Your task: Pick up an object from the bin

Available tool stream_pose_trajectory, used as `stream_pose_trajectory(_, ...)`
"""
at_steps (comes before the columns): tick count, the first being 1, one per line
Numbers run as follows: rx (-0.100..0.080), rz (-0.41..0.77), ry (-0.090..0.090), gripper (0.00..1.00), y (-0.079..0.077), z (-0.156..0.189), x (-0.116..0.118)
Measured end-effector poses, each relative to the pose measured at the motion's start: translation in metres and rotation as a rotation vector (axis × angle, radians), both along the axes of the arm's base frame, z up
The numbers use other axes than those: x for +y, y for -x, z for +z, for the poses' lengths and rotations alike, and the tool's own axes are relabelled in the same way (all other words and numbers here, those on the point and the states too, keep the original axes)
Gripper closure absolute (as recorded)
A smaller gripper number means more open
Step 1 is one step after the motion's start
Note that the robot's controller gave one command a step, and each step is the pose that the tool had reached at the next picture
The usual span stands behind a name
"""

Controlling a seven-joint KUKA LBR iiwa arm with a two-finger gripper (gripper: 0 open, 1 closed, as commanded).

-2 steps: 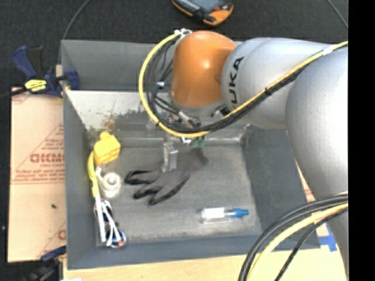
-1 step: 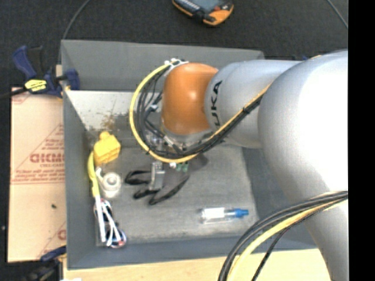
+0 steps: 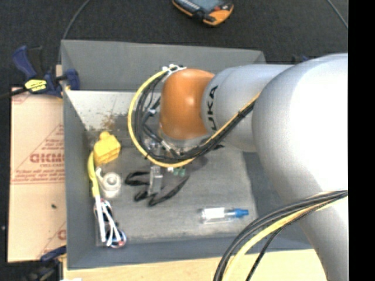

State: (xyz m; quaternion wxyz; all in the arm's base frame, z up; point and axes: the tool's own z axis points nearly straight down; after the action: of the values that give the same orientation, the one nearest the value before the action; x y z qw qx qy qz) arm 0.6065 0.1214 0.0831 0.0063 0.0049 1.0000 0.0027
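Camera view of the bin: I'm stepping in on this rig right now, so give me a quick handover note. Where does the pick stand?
Gripper: down in the middle of the bin, right over a black looped thing; whether it holds it cannot be told.
Other things: yellow block and white round cap at the left wall, a cord bundle near the front-left corner, a clear tube with a blue end toward the front.
Done: the reach into the bin.
Left: nothing is seen lifted yet; probably grasp the black thing and raise it.
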Motion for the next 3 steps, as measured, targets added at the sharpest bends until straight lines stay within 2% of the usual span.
stream_pose_trajectory(1,-0.007,0.267,0.004,0.0,-0.021,-0.001,-0.002)
stream_pose_trajectory(2,0.002,-0.004,0.0,0.0,0.004,0.022,0.005)
stream_pose_trajectory(3,-0.015,0.31,0.005,0.0,-0.021,-0.009,0.001)
